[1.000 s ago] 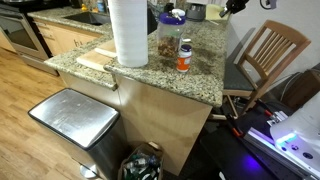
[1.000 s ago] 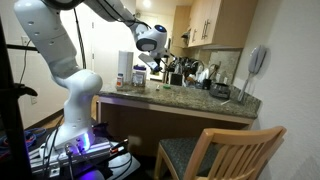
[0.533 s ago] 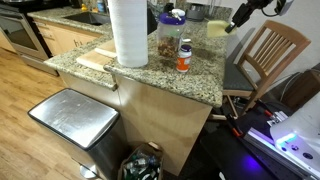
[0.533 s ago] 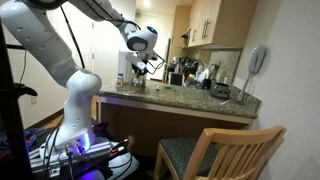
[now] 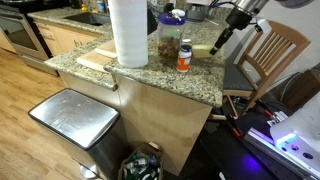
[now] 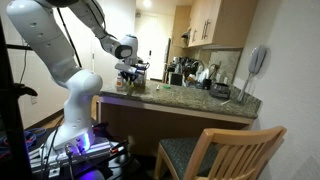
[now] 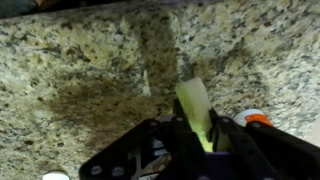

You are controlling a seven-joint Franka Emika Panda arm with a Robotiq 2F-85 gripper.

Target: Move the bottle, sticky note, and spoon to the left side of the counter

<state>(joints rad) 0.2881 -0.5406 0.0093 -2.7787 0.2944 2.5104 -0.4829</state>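
My gripper is shut on the sticky note, a pale yellow-green pad that stands edge-up between the fingers just above the speckled counter. In an exterior view the gripper hangs low over the counter's edge, just beside the bottle, which is white and orange with a dark cap. The bottle's body also shows at the right of the wrist view. In an exterior view the gripper is at the counter's end near the robot's base. I cannot make out the spoon in any view.
A clear jar with a blue lid and a tall paper towel roll stand close to the bottle. A wooden chair is beside the counter and a steel bin below it. Appliances crowd the far end.
The gripper has carried the sticky note along the counter and down, from higher up to just above the surface beside the bottle.
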